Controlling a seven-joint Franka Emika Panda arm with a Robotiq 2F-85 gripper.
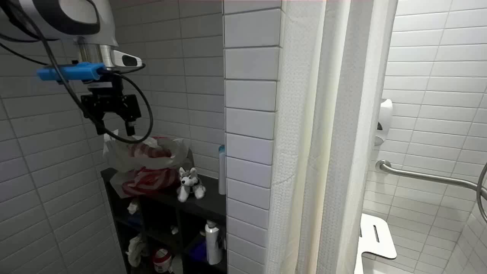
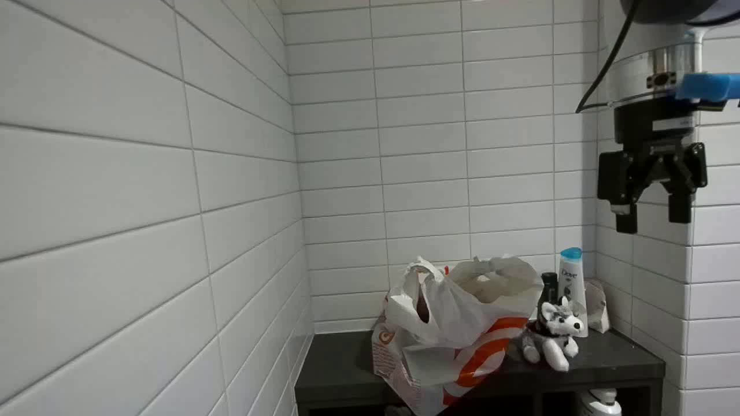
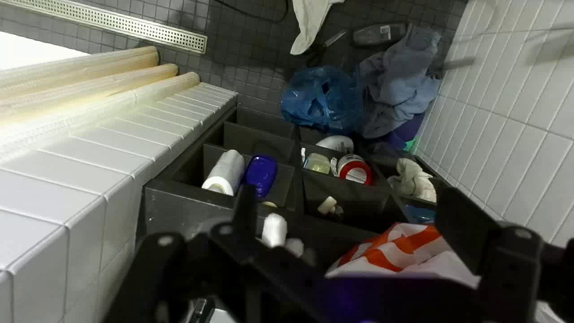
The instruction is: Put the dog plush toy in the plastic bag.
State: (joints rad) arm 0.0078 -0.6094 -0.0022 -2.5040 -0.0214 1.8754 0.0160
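My jaws point downward, their two fingers (image 2: 626,223) spread well apart; bare air fills the gap, and I grip nothing. Just above the jaws, a blue housing (image 1: 81,70) juts sideways. Below the jaws, the dog plush toy (image 2: 552,335), grey and white, sits upright on the dark worktop (image 2: 338,361). Just beside it, below the jaws, stands the plastic bag (image 2: 451,323), white with red print, its mouth gaping upward and its base slumped over the front edge; whether toy and bag touch, I cannot tell. Behind the toy, in an exterior view, rises a white bottle (image 2: 571,274) with a blue cap (image 2: 571,252). Farther beneath the jaws, my wrist view shows compartments (image 3: 345,188) holding a white canister (image 3: 226,168), a blue-violet container (image 3: 261,175) and a red-rimmed jar (image 3: 356,175). Deeper down, blue plastic (image 3: 309,103) and grey-blue cloth (image 3: 394,72) lie on the floor (image 3: 251,49). Well aside from the jaws hangs the white curtain (image 1: 323,152).
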